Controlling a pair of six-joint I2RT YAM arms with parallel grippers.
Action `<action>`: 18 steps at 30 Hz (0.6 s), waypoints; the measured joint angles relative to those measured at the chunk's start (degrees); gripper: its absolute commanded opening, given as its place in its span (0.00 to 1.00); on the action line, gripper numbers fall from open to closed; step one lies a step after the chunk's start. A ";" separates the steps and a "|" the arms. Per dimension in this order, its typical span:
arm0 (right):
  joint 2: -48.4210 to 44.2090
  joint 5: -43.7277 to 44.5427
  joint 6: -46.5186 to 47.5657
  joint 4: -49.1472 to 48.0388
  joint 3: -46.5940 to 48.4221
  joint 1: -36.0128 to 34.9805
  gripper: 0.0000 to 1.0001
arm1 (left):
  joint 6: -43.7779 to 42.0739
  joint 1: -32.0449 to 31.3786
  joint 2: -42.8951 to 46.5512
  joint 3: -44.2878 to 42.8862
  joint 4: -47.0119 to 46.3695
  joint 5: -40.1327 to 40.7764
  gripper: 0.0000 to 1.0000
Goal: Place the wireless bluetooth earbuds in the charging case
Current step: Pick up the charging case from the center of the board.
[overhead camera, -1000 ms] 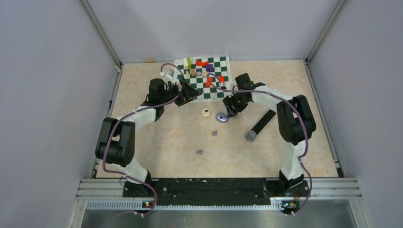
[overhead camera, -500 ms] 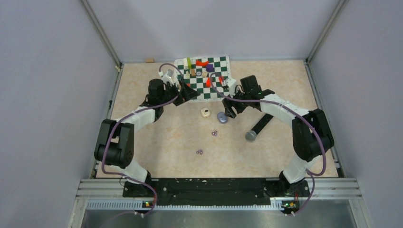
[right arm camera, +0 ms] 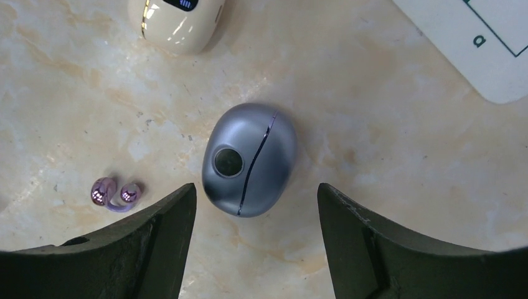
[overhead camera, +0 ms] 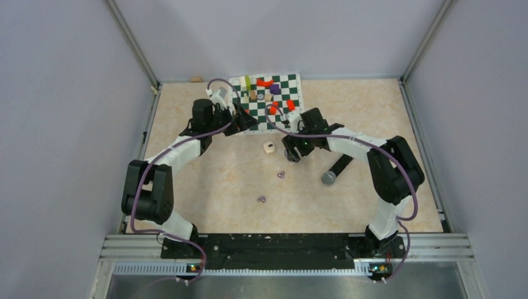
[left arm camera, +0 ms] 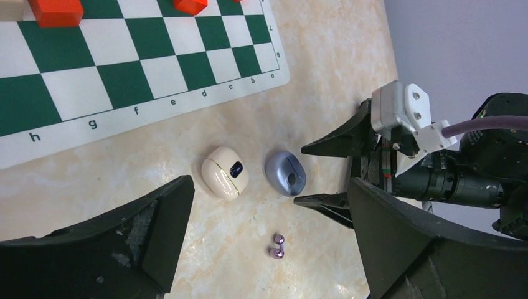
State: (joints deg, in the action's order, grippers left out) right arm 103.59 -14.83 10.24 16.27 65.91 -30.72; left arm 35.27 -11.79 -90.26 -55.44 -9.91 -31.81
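Left claw [left arm camera: 271, 187] gaping, right claw [right arm camera: 255, 187] parted (held low)

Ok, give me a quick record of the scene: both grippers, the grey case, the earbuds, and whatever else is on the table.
right gripper: open, fingers either side of the grey case, not touching it
left gripper: open, holding nothing
grey case: looks closed, on the table
earbuds: two, loose on the table; one beside the grey case, the other nearer the arm bases
other: cream case, black microphone, chessboard mat

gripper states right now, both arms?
Left gripper: open, holding nothing.
Right gripper: open, jaws either side of the grey case, not gripping it.
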 measured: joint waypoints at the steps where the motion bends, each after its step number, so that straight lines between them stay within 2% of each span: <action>1: 0.35 0.37 -0.02 0.00 -0.07 -0.02 0.70 | -0.24 0.02 0.04 0.00 0.44 0.04 0.99; 6: 0.85 2.45 0.04 0.04 -0.61 -0.70 0.68 | -0.94 0.13 0.04 -0.02 1.51 0.55 0.99; 18: 1.29 6.03 1.03 0.07 -0.63 -3.58 0.54 | -0.96 0.46 0.04 -0.02 1.57 1.22 0.99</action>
State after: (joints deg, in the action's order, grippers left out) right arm 104.88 -8.80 11.27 16.34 65.28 -34.30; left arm 34.30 -11.33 -90.21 -55.46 -8.34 -30.59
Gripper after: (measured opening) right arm 0.564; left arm 0.986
